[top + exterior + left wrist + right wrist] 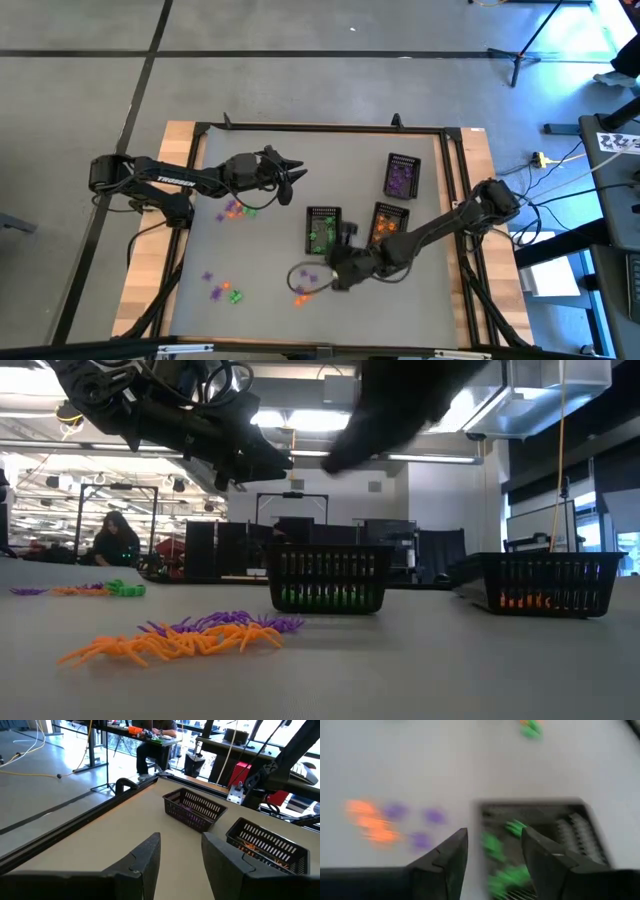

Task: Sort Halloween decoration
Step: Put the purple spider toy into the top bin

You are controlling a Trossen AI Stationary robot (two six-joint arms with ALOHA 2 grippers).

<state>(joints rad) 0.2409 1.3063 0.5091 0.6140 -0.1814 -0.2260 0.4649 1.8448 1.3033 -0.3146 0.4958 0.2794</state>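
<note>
The left gripper (297, 170) hangs above the table with its fingers spread and nothing between them. Just below and behind it lies a small cluster of orange, green and purple trinkets (238, 210), unsorted. Farther toward the table's near edge sits another loose cluster (222, 291).

The right gripper (492, 855) is poised over the near rim of the green basket (322, 230), fingers apart, holding nothing; green pieces (495, 847) lie in the basket under it. Beside it on the open table are orange and purple trinkets (303, 290).

To its right stand the orange basket (388, 222) and, beyond, the purple basket (401, 175), each already holding pieces. Sorting looks partly done, with three loose clusters left.
</note>
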